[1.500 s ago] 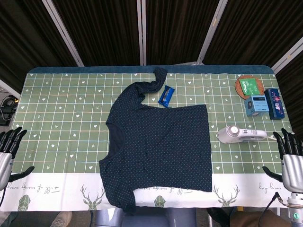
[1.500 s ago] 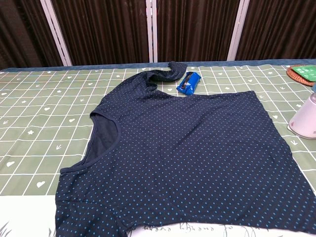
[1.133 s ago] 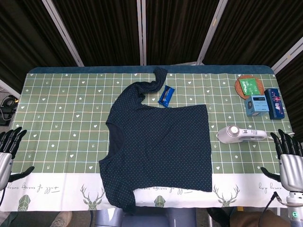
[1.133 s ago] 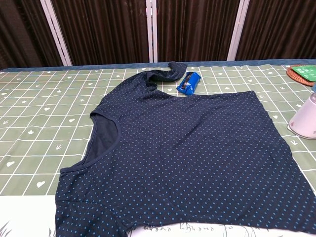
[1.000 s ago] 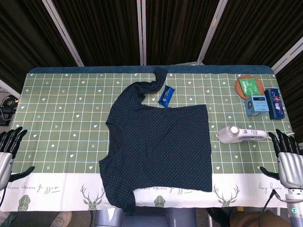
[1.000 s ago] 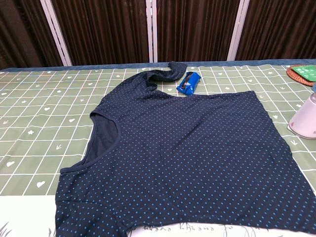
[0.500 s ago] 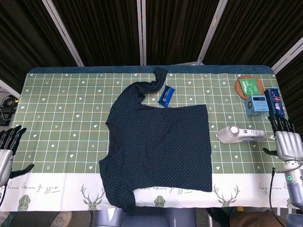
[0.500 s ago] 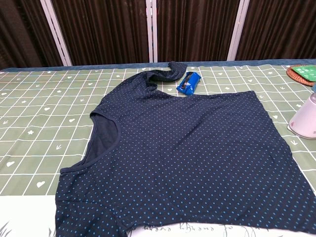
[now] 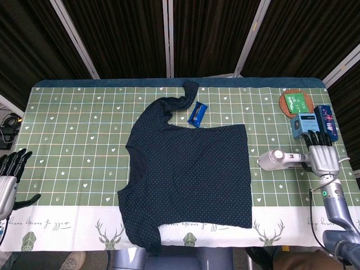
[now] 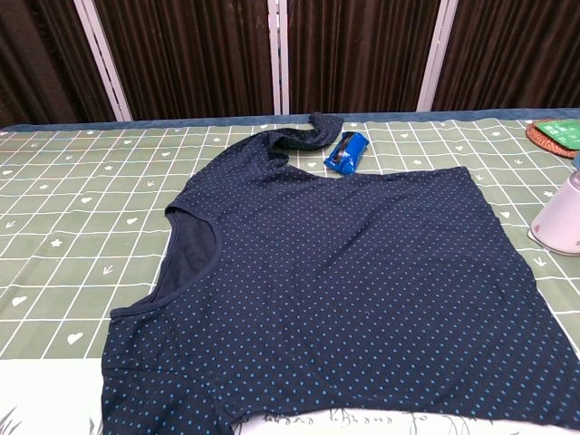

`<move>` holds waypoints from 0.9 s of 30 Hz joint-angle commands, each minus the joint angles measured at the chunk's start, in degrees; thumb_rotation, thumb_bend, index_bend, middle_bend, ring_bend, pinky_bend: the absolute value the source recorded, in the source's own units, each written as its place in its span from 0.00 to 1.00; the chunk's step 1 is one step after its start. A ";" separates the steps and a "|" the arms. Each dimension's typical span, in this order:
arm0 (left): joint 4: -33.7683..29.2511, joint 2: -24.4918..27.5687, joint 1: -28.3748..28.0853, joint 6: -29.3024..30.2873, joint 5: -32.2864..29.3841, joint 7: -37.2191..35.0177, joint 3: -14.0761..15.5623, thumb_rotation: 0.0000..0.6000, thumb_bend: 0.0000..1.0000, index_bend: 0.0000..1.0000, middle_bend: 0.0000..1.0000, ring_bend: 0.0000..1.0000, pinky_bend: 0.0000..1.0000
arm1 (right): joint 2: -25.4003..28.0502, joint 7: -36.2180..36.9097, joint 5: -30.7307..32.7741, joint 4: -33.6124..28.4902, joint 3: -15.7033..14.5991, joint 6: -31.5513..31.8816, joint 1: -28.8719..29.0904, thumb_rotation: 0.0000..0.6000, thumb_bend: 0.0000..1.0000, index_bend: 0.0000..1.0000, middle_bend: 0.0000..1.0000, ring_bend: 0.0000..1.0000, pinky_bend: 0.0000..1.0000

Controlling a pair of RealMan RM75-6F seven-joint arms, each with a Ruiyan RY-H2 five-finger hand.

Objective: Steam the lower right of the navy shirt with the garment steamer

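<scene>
The navy shirt [image 9: 188,174] lies spread flat in the middle of the table [image 9: 73,129], its neck opening toward the left of the frame and one sleeve curled up toward the top centre. A small blue packet [image 9: 197,113] sits just beside that sleeve.

The steamer [image 9: 284,159] lies on its side at the right of the frame, well apart from the shirt's right edge, its round white head pointing toward the shirt; in the chest view only that head shows at the right border.

The right hand [image 9: 320,157] is over the steamer's handle end, fingers pointing toward the top of the frame and a little spread. From above I cannot tell whether it touches or grips the handle. Its forearm runs down to the lower right corner.

The left hand [image 9: 10,174] hangs at the lower left edge, off the table, open with fingers apart and empty.

In the upper right sit a round coaster [image 9: 296,103] with a green card and two blue boxes [image 9: 315,124].
</scene>
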 commanded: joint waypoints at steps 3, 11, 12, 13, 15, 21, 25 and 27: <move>0.09 -0.06 -0.09 -0.04 -0.46 0.03 -0.18 1.00 0.00 0.00 0.00 0.00 0.00 | -2.29 0.68 -0.61 2.50 -0.62 -1.13 1.05 1.00 0.46 0.15 0.14 0.00 0.06; 0.27 -0.13 -0.24 -0.25 -0.83 -0.10 -0.25 1.00 0.00 0.00 0.00 0.00 0.00 | -4.53 0.84 -0.65 4.77 -0.15 -1.02 2.28 1.00 0.50 0.17 0.16 0.02 0.07; 0.26 -0.13 -0.26 -0.32 -0.88 -0.16 -0.24 1.00 0.00 0.00 0.00 0.00 0.00 | -4.76 0.77 -0.67 5.07 -0.13 -1.09 2.44 1.00 0.50 0.17 0.16 0.02 0.07; 0.28 -0.12 -0.30 -0.39 -0.94 -0.23 -0.25 1.00 0.00 0.00 0.00 0.00 0.00 | -5.08 0.62 -0.68 5.51 -0.10 -1.17 2.66 1.00 0.50 0.17 0.16 0.02 0.07; 0.33 -0.11 -0.33 -0.42 -1.01 -0.20 -0.26 1.00 0.00 0.00 0.00 0.00 0.00 | -5.46 0.62 -0.62 5.98 0.00 -1.33 2.93 1.00 0.50 0.17 0.16 0.02 0.07; 0.52 -0.29 -0.48 -0.63 -1.44 0.05 -0.33 1.00 0.00 0.00 0.00 0.00 0.00 | -6.58 0.97 -0.68 7.30 -0.03 -2.80 4.07 1.00 0.51 0.18 0.16 0.02 0.07; 0.66 -0.46 -0.69 -0.96 -1.85 0.30 -0.40 1.00 0.00 0.00 0.00 0.00 0.00 | -7.21 0.86 -0.69 8.04 -0.18 -4.01 4.73 1.00 0.53 0.20 0.18 0.05 0.07; 0.74 -0.53 -0.76 -1.05 -2.07 0.39 -0.46 1.00 0.00 0.00 0.00 0.00 0.00 | -7.60 0.58 -0.61 8.62 -0.17 -4.34 4.97 1.00 0.55 0.23 0.24 0.11 0.08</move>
